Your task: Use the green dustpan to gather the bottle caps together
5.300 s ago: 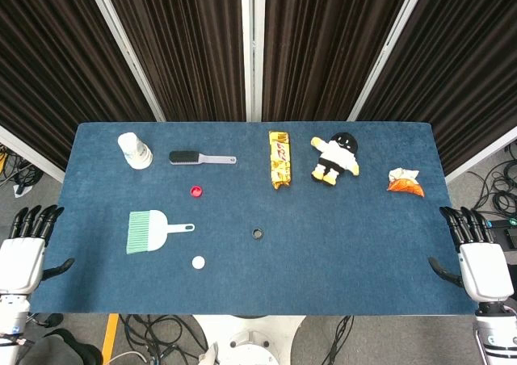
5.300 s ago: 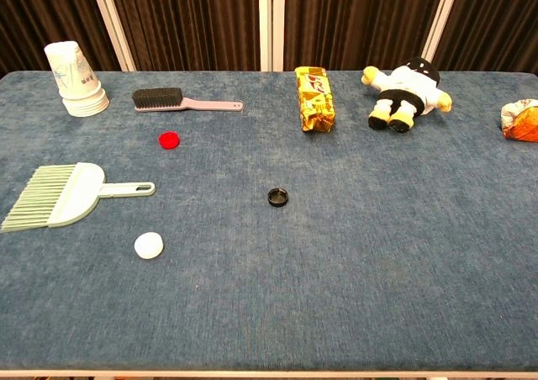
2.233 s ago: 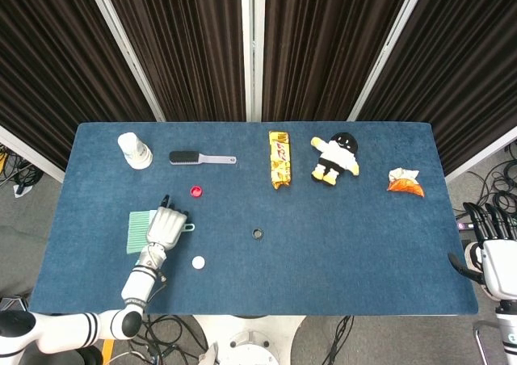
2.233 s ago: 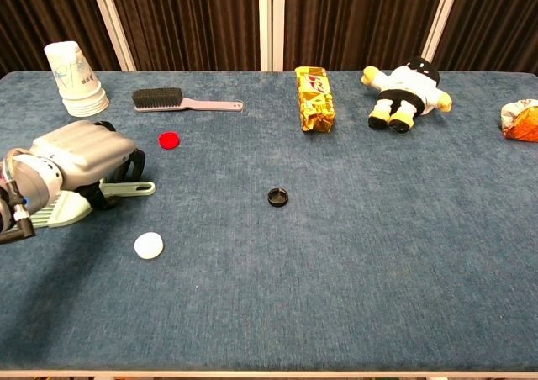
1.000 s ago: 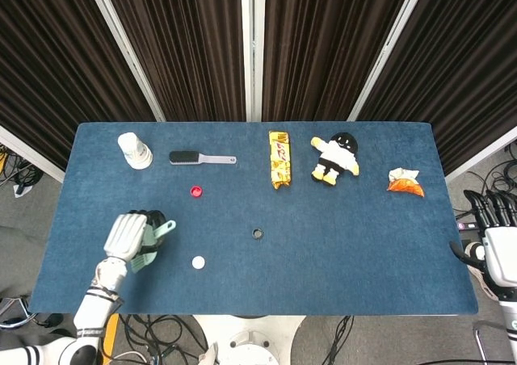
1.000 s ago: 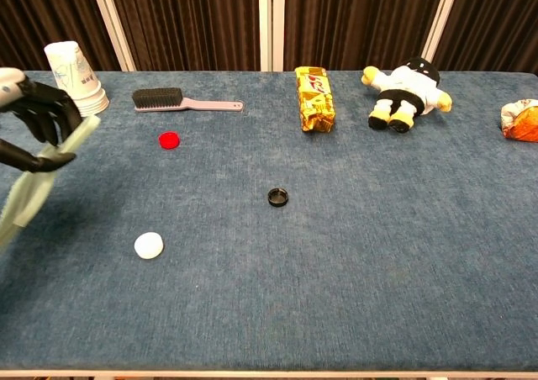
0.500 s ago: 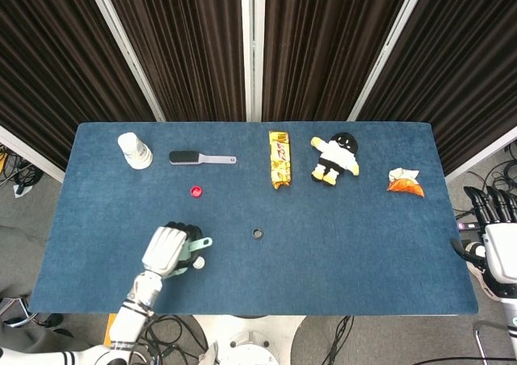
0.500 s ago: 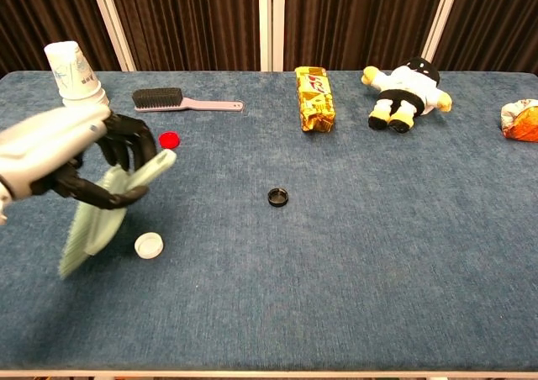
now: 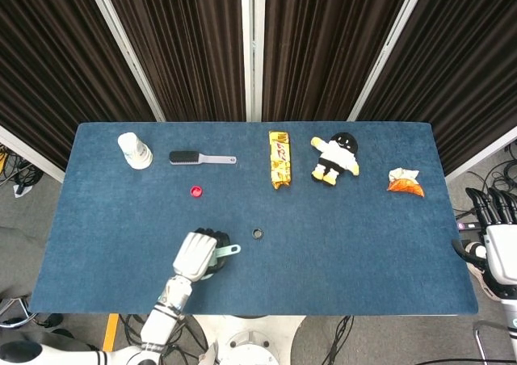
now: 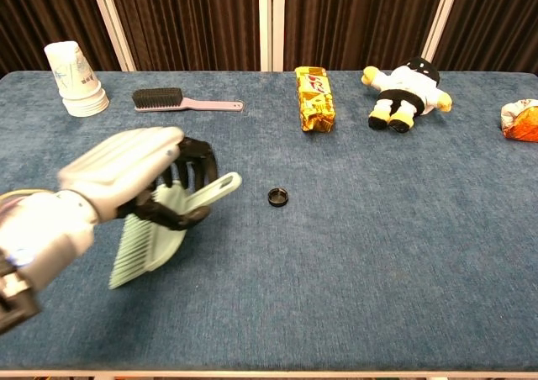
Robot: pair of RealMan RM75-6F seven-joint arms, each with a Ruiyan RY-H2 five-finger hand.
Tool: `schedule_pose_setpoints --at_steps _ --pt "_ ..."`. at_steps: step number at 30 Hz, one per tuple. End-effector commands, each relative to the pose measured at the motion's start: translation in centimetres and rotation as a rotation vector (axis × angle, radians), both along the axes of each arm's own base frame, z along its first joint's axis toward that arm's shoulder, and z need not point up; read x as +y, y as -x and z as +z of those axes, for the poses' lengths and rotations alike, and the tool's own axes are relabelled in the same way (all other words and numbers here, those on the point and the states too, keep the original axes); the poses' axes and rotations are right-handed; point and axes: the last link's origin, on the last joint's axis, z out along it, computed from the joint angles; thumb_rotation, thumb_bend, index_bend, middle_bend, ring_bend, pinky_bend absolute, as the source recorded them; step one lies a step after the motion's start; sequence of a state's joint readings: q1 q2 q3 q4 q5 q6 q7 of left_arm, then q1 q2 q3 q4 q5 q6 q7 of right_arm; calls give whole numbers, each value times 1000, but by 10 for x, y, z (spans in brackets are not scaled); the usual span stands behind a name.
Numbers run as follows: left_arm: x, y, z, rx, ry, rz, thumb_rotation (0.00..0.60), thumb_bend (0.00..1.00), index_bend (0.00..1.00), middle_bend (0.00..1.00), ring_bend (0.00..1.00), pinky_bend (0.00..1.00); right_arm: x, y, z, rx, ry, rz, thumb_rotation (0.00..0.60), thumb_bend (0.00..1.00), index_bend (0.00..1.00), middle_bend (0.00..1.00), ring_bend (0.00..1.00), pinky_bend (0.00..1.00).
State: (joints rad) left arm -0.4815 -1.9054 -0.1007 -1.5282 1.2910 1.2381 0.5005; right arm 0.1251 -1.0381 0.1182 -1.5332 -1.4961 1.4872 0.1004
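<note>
My left hand (image 10: 139, 178) grasps the green dustpan (image 10: 160, 233) above the table (image 10: 378, 254), just left of the black bottle cap (image 10: 278, 197); red bottle cap (image 9: 195, 191) lies farther back; my right hand (image 9: 494, 240), fingers extended and holding nothing, waits off the table's edge.

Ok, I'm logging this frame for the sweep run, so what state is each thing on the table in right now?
Left robot hand: grips the green dustpan.
Green dustpan: lifted, tilted, bristle edge down.
Right robot hand: off the table edge, holding nothing.
Black cap: lying alone, untouched.
Red cap: lying alone.
Paper cups: stacked upside down.
Brush: lying flat.
Doll: lying down.
</note>
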Motion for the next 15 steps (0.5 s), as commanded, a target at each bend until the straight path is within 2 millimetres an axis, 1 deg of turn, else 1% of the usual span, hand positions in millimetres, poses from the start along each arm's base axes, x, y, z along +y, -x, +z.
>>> schedule_pose_setpoints --at_steps 1,6,10,15 --pt "13 -16 -10 -7 -4 6 600 363 569 628 467 472 0 0 0 -1 0 -1 600 121 16 117 0 31" --pt "36 -40 -22 -35 -19 26 600 366 571 628 467 473 0 2 0 -7 1 -5 600 121 16 117 0 31" --pt "58 -58 -31 -51 -19 51 600 366 573 629 467 473 0 2 2 -7 5 -4 600 122 16 117 0 31" --pt "79 -80 -35 -72 -33 46 600 367 573 629 467 473 2 1 6 -5 15 -1 600 122 16 117 0 31"
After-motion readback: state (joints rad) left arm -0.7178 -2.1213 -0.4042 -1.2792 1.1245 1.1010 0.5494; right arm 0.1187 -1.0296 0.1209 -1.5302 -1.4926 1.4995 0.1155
